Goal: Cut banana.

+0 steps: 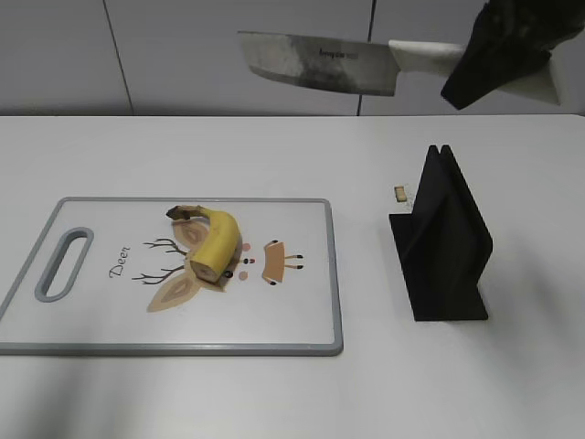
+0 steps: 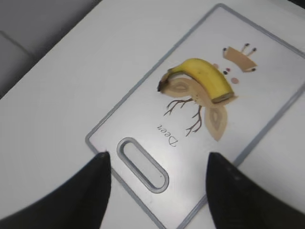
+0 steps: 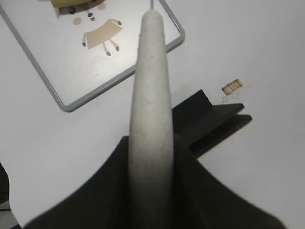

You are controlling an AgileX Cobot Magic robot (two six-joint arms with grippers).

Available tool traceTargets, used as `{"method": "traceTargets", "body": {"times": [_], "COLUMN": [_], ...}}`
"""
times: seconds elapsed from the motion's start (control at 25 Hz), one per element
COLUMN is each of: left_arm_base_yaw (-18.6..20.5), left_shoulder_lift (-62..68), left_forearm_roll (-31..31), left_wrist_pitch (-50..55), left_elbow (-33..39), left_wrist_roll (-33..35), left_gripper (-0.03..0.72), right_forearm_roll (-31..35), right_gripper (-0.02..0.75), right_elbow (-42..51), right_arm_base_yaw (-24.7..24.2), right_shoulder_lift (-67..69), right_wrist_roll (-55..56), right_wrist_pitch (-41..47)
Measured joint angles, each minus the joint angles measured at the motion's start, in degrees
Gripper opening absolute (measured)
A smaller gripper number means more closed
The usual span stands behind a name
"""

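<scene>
The banana, short, curved and yellow with a dark stem tip, lies on the white cutting board over the deer drawing; it also shows in the left wrist view. My right gripper is shut on the pale handle of a cleaver and holds its blade high above the table, right of the banana. My left gripper is open and empty, above the board's handle slot; it is out of the exterior view.
A black knife stand stands right of the board, also in the right wrist view. A small tan scrap lies on the white table behind the stand.
</scene>
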Motion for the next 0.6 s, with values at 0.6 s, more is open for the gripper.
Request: {"method": "traceTargets", "body": {"times": [0.6], "left_arm_base_yaw": [-13.07], "left_shoulder_lift": [22.24], "left_forearm_roll": [5.27], "left_wrist_pitch": [8.97], "left_elbow": [-16.25], "left_wrist_roll": [14.68], "left_gripper": [0.591], "right_forearm_roll": [10.19], "right_gripper": [0.172], "right_elbow": [-4.38], "right_arm_base_yaw": [4.13], "right_shoulder_lift": [12.12], "right_wrist_roll": [-23.89], "right_wrist_pitch": [0.46]}}
